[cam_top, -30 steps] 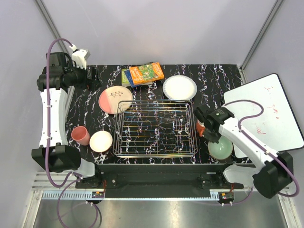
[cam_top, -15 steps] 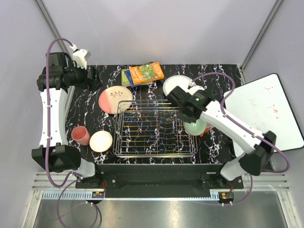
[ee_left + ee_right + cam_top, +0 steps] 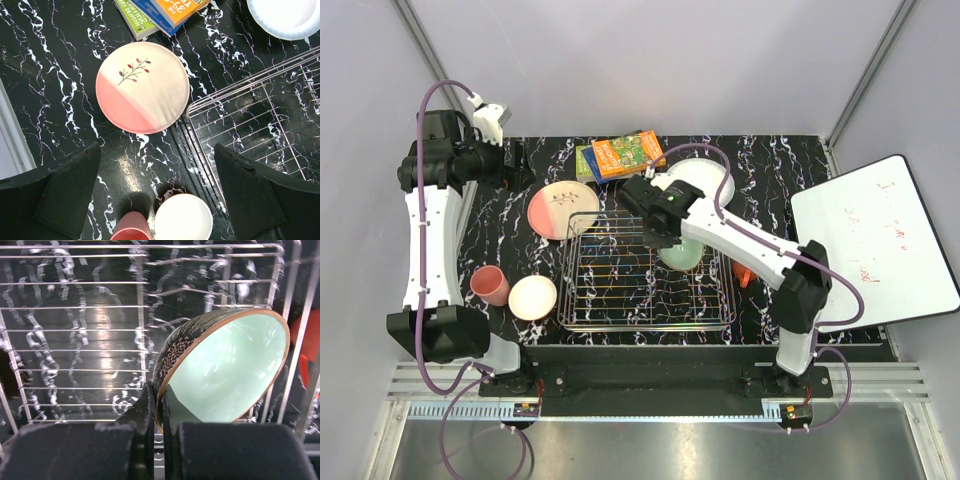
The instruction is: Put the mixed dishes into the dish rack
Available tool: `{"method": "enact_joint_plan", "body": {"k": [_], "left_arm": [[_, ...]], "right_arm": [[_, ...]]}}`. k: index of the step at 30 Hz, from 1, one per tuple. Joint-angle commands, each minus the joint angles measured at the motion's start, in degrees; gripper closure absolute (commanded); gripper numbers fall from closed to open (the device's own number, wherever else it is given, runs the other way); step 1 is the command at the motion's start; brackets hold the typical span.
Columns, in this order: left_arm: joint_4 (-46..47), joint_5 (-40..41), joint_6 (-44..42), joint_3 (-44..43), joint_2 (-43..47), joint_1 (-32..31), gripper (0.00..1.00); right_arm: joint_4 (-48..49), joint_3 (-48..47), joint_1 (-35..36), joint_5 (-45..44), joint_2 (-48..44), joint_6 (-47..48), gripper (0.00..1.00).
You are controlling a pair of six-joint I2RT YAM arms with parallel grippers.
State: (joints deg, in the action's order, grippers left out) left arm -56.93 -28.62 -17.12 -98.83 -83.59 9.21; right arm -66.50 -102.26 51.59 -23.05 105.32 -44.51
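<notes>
Over the shiny silver wire dish rack (image 3: 648,270) | right end effector (image 3: 159,405) clamps rim of tilted pale green bowl (image 3: 225,370) | left end effector (image 3: 157,200) gapes wide, empty | we judge nothing racked yet, task barely begun.

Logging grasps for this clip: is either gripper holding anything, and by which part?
The right gripper pinches the pale green bowl by its rim, over the dish rack. The left gripper is open and holds nothing.

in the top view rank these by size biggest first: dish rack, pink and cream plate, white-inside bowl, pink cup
1. dish rack
2. pink and cream plate
3. white-inside bowl
4. pink cup
The bowl only narrowly beats the cup.
</notes>
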Motion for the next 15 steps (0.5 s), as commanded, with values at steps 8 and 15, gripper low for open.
{"method": "enact_joint_plan", "body": {"k": [8, 15], "left_arm": [[2.7, 0.76, -1.77, 1.71, 2.65, 0.37, 0.01], [2.7, 0.32, -1.86, 1.36, 2.91, 0.28, 0.01]], "right_arm": [[1.9, -6.02, 1.76, 1.78, 4.54, 5.92, 1.0], [1.9, -6.55, 1.76, 4.24, 6.83, 7.86, 0.79]]}}
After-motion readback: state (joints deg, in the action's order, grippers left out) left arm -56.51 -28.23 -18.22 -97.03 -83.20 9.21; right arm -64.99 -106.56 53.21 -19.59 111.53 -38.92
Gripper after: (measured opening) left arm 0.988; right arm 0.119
